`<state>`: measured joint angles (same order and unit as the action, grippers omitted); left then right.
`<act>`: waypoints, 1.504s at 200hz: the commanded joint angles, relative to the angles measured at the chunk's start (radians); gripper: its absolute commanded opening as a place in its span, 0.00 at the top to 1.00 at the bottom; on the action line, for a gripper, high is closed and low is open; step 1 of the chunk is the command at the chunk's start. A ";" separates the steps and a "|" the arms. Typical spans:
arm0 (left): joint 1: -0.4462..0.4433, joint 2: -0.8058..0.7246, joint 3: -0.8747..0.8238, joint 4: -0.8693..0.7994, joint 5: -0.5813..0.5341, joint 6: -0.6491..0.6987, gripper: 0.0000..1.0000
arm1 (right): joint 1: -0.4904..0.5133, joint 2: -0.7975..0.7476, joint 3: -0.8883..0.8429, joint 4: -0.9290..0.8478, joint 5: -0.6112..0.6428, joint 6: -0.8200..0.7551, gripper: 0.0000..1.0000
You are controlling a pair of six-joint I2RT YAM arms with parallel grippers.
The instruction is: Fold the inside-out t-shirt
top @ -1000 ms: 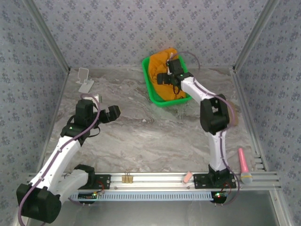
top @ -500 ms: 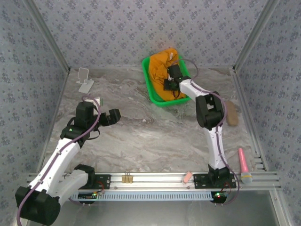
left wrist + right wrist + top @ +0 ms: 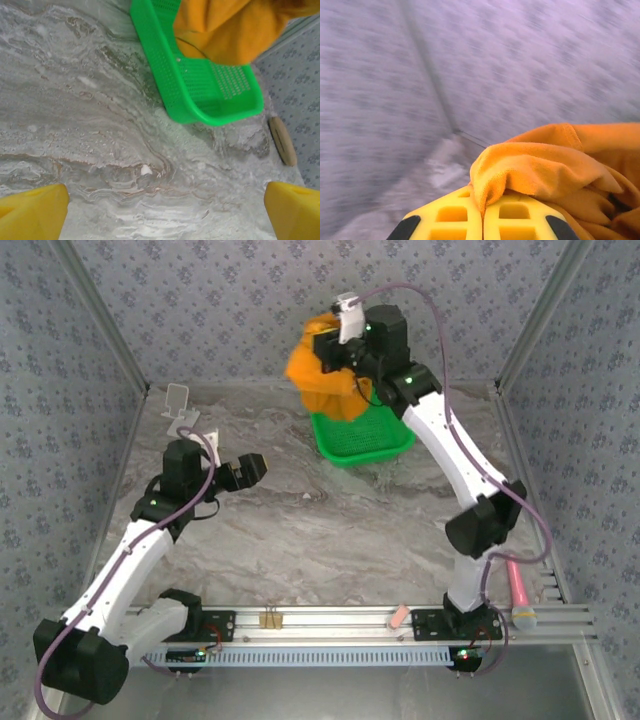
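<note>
The right claw (image 3: 482, 216) has its two yellow, window-cut plastic fingers (image 3: 452, 214) pressed flat together, with a thick fold of the t-shirt (image 3: 546, 170) pinched in the seam between them. The cloth there is soft, slightly fuzzy orange cotton, rolled over the fingertips in a rounded lip, with a stitched hem running along the upper edge. From above, that claw (image 3: 330, 346) is high at the back of the cell. The t-shirt (image 3: 322, 380) hangs from it as a crumpled, lumpy orange bundle over the back left part of a green basket (image 3: 368, 440). Whether its lowest folds touch the basket cannot be told. The basket (image 3: 200, 97) is a shallow rectangular tray of bright plastic mesh with a smooth rolled rim, and the shirt (image 3: 225, 30) droops above its open side. The left claw (image 3: 250, 469) stands wide, its blunt yellow fingers (image 3: 32, 212) far apart over bare bench (image 3: 90, 115), well apart from the basket. The bench is glossy grey-white marbled stone with brownish veins. A flat brown oval piece (image 3: 281, 140) lies beyond the basket, near the right wall. A small white stand (image 3: 180, 409) sits in the far left corner. The walls (image 3: 200, 310) wear pale lilac paper with a small repeating sprig pattern, framed by metal posts.
</note>
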<state>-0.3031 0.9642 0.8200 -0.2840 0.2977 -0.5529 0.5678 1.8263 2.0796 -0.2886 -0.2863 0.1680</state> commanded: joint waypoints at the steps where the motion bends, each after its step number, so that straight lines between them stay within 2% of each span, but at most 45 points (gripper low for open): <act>1: 0.008 -0.020 0.044 -0.024 -0.051 -0.033 0.00 | 0.124 -0.007 -0.134 -0.015 -0.092 -0.017 1.00; 10: 0.018 -0.025 0.044 -0.066 -0.101 -0.043 0.00 | 0.165 0.002 -0.207 -0.013 -0.083 -0.025 0.99; 14: 0.024 -0.027 0.043 -0.079 -0.116 -0.046 0.00 | 0.179 0.007 -0.233 -0.014 -0.074 -0.030 0.92; 19: 0.034 -0.027 0.036 -0.086 -0.120 -0.044 0.00 | 0.193 0.014 -0.275 -0.017 -0.045 -0.025 0.78; 22: 0.040 -0.027 0.031 -0.087 -0.120 -0.045 0.00 | 0.200 0.018 -0.295 -0.022 -0.024 -0.019 0.74; 36: 0.068 -0.020 0.014 -0.115 -0.111 -0.054 0.00 | 0.204 0.019 -0.370 -0.046 0.012 -0.002 0.70; 47: 0.080 -0.015 -0.002 -0.133 -0.121 -0.059 0.00 | 0.191 -0.006 -0.423 -0.055 0.047 0.006 0.60; 74: 0.082 0.021 -0.049 -0.122 -0.146 -0.038 0.00 | 0.099 -0.056 -0.508 -0.079 0.109 0.008 0.56; 96: 0.084 0.081 -0.056 -0.140 -0.205 -0.045 0.00 | 0.030 -0.002 -0.508 -0.100 0.304 -0.014 0.44; 129: 0.090 0.174 -0.042 -0.179 -0.303 -0.070 0.00 | 0.012 0.196 -0.398 -0.130 0.331 -0.032 0.41; 149: 0.093 0.246 -0.024 -0.237 -0.363 -0.072 0.00 | 0.026 0.289 -0.302 -0.185 0.423 -0.019 0.44; 175: 0.093 0.315 -0.023 -0.254 -0.352 -0.053 0.00 | 0.023 0.339 -0.252 -0.219 0.491 0.023 0.73; 198: 0.092 0.370 -0.036 -0.218 -0.297 -0.043 0.00 | 0.003 0.334 -0.260 -0.239 0.545 0.053 0.86; 209: 0.088 0.395 -0.030 -0.213 -0.271 -0.036 0.00 | -0.012 0.322 -0.273 -0.244 0.554 0.063 0.88; 219: 0.081 0.411 -0.023 -0.211 -0.260 -0.032 0.00 | -0.027 0.305 -0.289 -0.239 0.542 0.064 0.86; 233: 0.067 0.424 -0.018 -0.204 -0.256 -0.032 0.00 | -0.042 0.277 -0.305 -0.243 0.481 0.038 0.72; 266: 0.062 0.421 0.015 -0.233 -0.257 -0.025 0.00 | -0.036 0.235 -0.306 -0.247 0.329 0.038 0.49; 301: 0.065 0.345 0.038 -0.290 -0.302 -0.025 0.00 | 0.008 0.261 -0.258 -0.246 0.337 0.073 0.42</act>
<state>-0.2379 1.3777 0.8112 -0.5056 0.0246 -0.5919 0.5373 2.1124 1.7756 -0.5098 0.0830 0.2062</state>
